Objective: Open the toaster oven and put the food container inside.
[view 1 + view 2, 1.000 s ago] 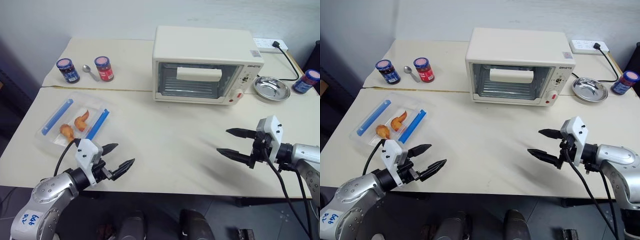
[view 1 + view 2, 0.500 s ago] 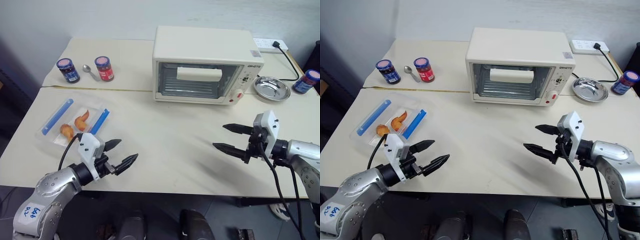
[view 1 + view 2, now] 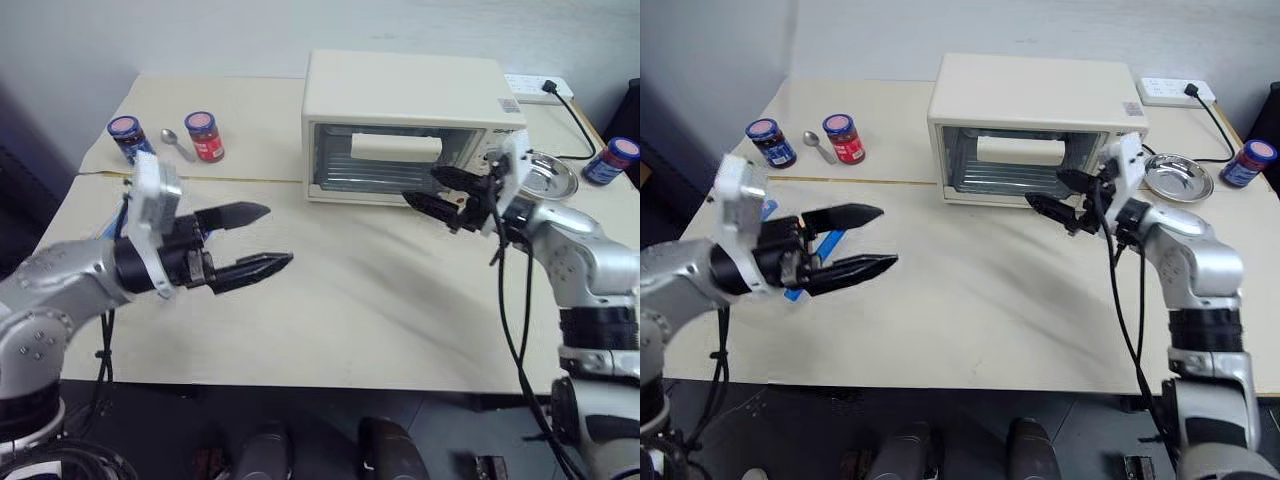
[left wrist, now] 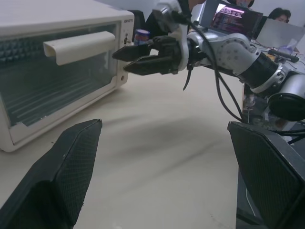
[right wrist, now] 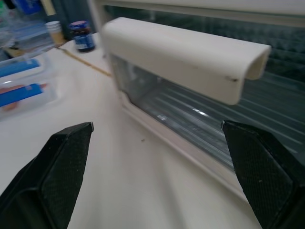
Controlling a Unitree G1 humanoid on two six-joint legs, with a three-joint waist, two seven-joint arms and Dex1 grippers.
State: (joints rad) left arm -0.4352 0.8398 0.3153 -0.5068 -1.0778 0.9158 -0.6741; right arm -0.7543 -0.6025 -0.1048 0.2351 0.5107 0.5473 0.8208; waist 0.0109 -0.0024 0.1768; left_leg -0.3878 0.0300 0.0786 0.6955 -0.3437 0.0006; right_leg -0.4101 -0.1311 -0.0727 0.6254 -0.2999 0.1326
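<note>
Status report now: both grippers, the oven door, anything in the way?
Left gripper open, empty, above table. Right gripper open, empty, before cream-white boxy toaster oven; glass door shut, white bar handle untouched. Nothing between gripper and handle.

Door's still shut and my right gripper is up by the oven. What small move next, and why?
Probably ease the right gripper forward and slightly up so its open fingers straddle the white bar handle. The toaster oven door is closed, and the gripper sits just short of the handle, not touching it.
</note>
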